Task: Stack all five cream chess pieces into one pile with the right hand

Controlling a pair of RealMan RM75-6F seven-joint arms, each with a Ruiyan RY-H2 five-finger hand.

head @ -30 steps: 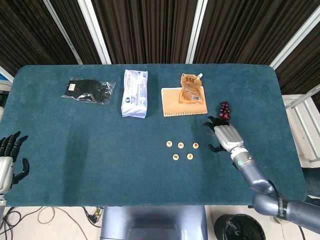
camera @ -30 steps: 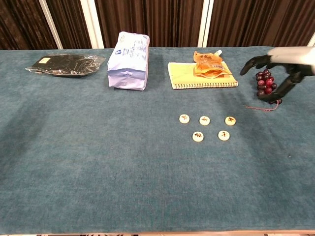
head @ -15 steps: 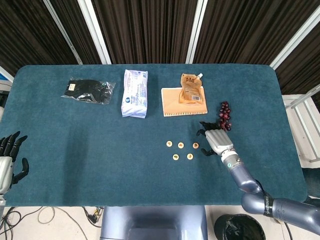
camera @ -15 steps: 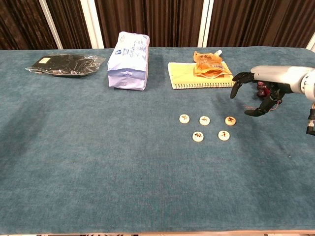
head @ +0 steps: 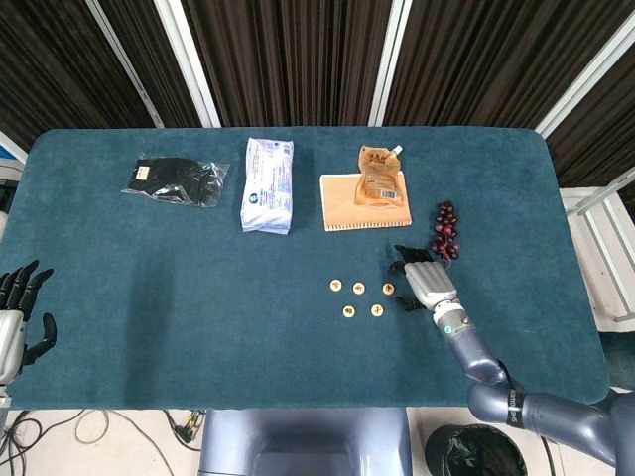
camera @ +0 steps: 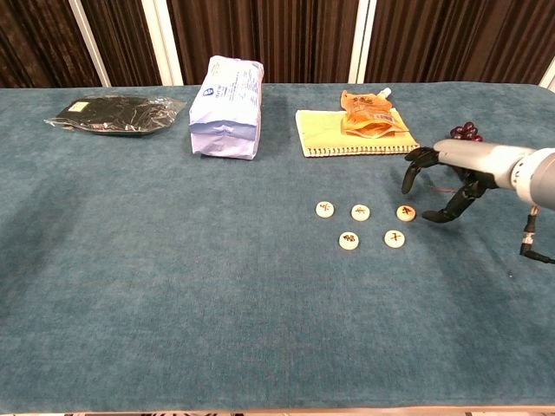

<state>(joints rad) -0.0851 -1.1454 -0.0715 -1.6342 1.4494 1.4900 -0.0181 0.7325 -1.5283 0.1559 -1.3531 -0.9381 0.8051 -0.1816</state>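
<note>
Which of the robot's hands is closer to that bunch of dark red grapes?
The right hand; it hovers just in front of the grapes, beside the chess pieces. The left hand sits at the table's far opposite edge.

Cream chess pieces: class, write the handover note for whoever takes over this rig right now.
Right hand: fingers spread, holding nothing, just right of the rightmost piece.
Left hand: at the table's near left edge, empty.
Cream chess pieces: all five lie flat and apart, three in the back row, two in front, near the table's middle, in front of the notebook.
Done: nothing stacked.
Left: pick up each piece with the right hand and build one pile of five.
</note>
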